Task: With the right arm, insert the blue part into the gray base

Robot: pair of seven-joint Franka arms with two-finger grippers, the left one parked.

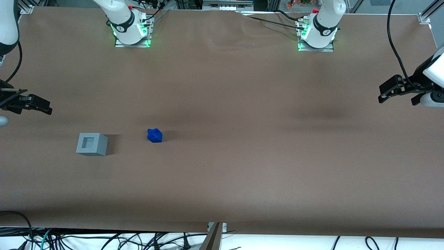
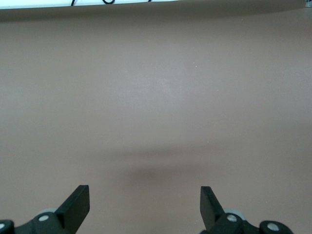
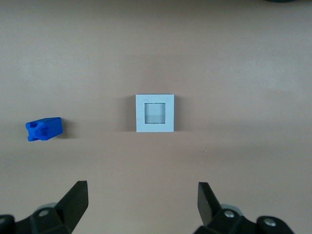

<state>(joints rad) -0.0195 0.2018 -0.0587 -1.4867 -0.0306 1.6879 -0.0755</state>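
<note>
The gray base (image 1: 91, 144) stands on the brown table with its square recess facing up and empty. The blue part (image 1: 154, 135) lies on the table beside it, apart from it, toward the parked arm's end. My right gripper (image 1: 47, 107) hangs above the table at the working arm's end, farther from the front camera than the base. It is open and empty. In the right wrist view the base (image 3: 155, 113) and the blue part (image 3: 44, 129) both lie ahead of the open gripper (image 3: 142, 187), well clear of its fingers.
The brown table cover (image 1: 242, 156) is bare around the two parts. The two arm bases (image 1: 131, 27) (image 1: 317, 33) stand at the table's back edge. The parked gripper (image 1: 399, 88) hangs at the other end. Cables lie below the front edge (image 1: 104, 239).
</note>
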